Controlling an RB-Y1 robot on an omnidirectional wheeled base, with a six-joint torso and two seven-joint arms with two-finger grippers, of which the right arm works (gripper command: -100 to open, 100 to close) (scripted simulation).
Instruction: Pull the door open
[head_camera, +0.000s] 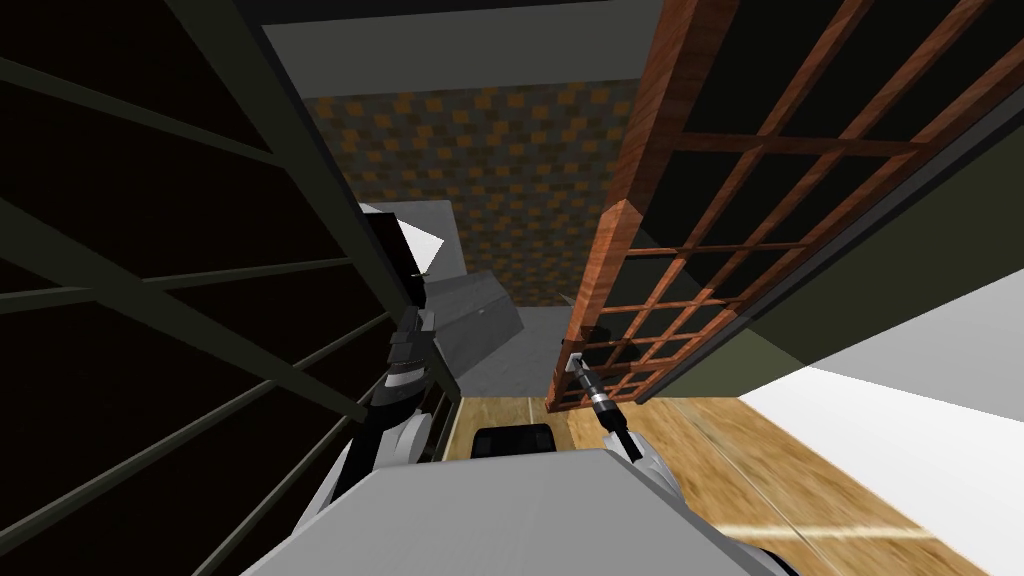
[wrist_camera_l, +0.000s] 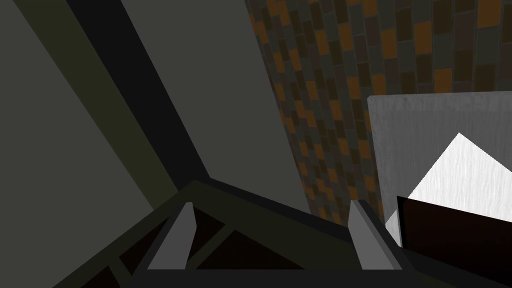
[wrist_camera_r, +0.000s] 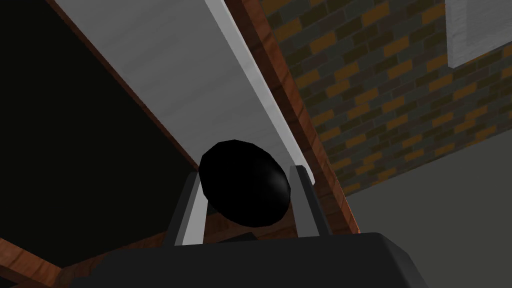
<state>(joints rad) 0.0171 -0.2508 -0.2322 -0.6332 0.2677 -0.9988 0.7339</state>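
**No writing to be read**

No text, label, brand, number or sign can be read in any view. The wooden door (head_camera: 622, 262), its black knob (wrist_camera_r: 244, 183) and the brick wall (head_camera: 500, 160) carry no lettering or marks.
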